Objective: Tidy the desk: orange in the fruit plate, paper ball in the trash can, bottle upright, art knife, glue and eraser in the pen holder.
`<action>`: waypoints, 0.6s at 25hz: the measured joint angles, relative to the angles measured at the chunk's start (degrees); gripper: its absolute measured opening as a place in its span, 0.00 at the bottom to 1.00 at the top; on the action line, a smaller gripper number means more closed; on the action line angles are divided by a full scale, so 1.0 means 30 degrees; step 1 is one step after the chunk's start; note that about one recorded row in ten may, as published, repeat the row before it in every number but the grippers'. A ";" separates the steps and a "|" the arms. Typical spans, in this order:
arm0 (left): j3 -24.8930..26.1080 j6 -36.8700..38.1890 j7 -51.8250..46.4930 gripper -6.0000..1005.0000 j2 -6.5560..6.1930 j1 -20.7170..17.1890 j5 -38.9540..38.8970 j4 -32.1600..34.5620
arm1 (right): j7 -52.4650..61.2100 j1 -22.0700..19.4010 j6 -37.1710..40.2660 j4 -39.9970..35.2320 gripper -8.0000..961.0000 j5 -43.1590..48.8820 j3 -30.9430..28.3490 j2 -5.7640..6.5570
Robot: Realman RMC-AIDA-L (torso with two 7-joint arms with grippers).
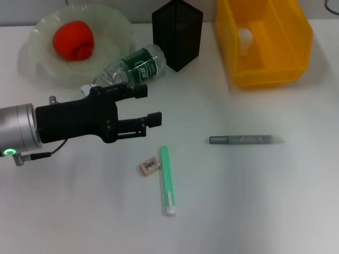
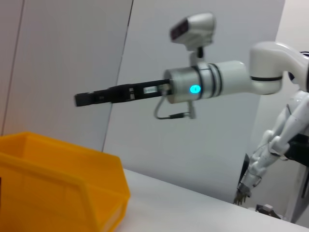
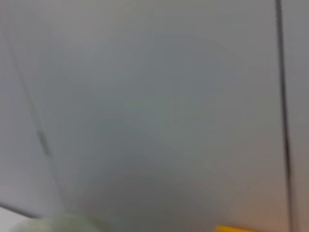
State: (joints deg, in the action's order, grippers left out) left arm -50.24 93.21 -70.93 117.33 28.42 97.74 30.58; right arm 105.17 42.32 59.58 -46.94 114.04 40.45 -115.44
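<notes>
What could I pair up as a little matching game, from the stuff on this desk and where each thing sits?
Things:
1. orange
2. bottle
3. eraser
4. paper ball

Places:
A. inside the trash can
B. lying on its side beside the pen holder
C. in the fruit plate
D. on the table next to a green stick

Pairs: 1-C, 2-B, 3-D, 4-A

orange (image 1: 73, 40) in fruit plate (image 1: 114, 26), bottle (image 1: 132, 67) before pen holder (image 1: 177, 34)
</notes>
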 joint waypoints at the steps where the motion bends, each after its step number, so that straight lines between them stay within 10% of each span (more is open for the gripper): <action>1: 0.0126 -0.0032 -0.0002 0.80 -0.0001 0.0012 0.0001 0.0000 | -0.0042 -0.0360 0.0862 -0.0343 0.85 -0.0443 0.0003 0.0003; 15: 0.0712 -0.2306 -0.0919 0.80 -0.0458 -0.0066 0.0147 0.0006 | -0.3208 -0.6320 1.3054 -0.2737 0.85 -0.3990 -0.0321 0.0350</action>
State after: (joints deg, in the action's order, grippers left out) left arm -48.10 86.29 -73.69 115.96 28.22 98.18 30.60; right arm 95.55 23.36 98.74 -55.16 102.07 39.49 -114.39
